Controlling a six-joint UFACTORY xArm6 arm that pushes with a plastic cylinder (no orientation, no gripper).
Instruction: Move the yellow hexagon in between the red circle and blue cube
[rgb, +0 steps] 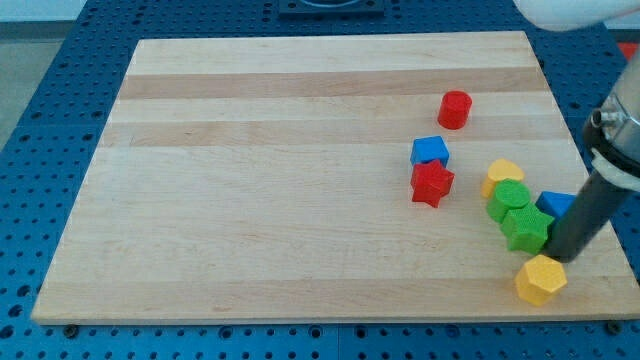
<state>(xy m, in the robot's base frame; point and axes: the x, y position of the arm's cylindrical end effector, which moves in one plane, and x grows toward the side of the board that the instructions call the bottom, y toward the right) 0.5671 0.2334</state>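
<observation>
The yellow hexagon (540, 279) lies near the board's bottom right corner. My tip (566, 257) stands just above and to the right of it, close to touching, beside the green blocks. The red circle (454, 109) sits at the upper right of the board. The blue cube (429, 151) lies below and to the left of it, with a red star (432, 183) touching its lower side.
A yellow heart-like block (504, 175), a round green block (509, 197) and a green star (525, 228) cluster at the right. Another blue block (556, 205) is partly hidden behind my rod. The wooden board's (280, 180) right edge is close.
</observation>
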